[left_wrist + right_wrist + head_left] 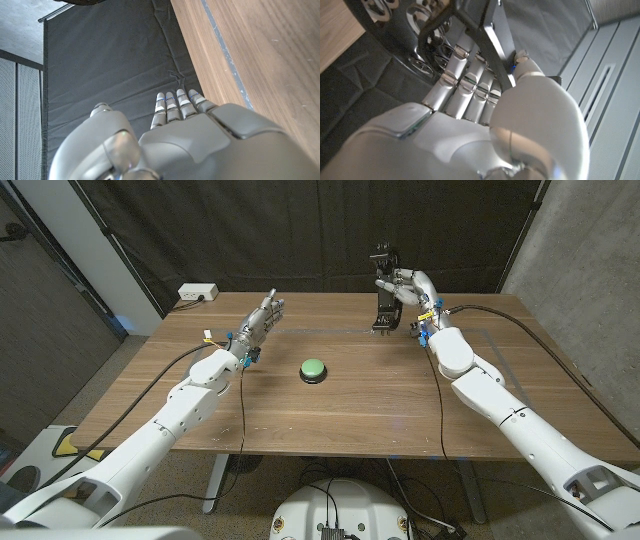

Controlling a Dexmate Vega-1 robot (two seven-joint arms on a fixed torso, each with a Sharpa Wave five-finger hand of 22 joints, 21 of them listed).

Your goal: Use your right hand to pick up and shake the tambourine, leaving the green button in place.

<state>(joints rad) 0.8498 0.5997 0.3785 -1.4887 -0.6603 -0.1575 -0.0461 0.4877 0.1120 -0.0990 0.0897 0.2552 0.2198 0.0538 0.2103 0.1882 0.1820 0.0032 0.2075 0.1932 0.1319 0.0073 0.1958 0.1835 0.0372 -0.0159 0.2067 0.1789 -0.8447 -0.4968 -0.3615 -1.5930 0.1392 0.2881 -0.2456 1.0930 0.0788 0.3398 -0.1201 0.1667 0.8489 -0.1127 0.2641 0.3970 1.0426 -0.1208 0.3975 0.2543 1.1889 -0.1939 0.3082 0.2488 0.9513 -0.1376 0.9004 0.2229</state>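
- Head view: one green button (pixel 314 369) sits near the middle of the wooden bench (pixel 350 405); one black tambourine (pixel 384 305) is held up in the air at about one o'clock from it, well apart, near the bench's far edge.
- The right hand (pixel 408 288) is at the tambourine's middle, fingers wrapped on its frame, gripping it.
- The left hand (pixel 259 322) is at about ten o'clock from the button, fingers straight and close together, holding nothing.
- One white power strip (pixel 197 293) lies on the bench's far left corner.
- Left wrist view: the left hand (pixel 200 140) shows from behind, fingers (pixel 172 106) extended beside the bench (pixel 260 55) edge, dark curtain (pixel 110 65) behind; nothing in it.
- Right wrist view: up close, the right hand (pixel 470 115) has its fingers (pixel 457 82) curled around the tambourine (pixel 470 25) frame; its metal jingles show here, too small to make out from the head.
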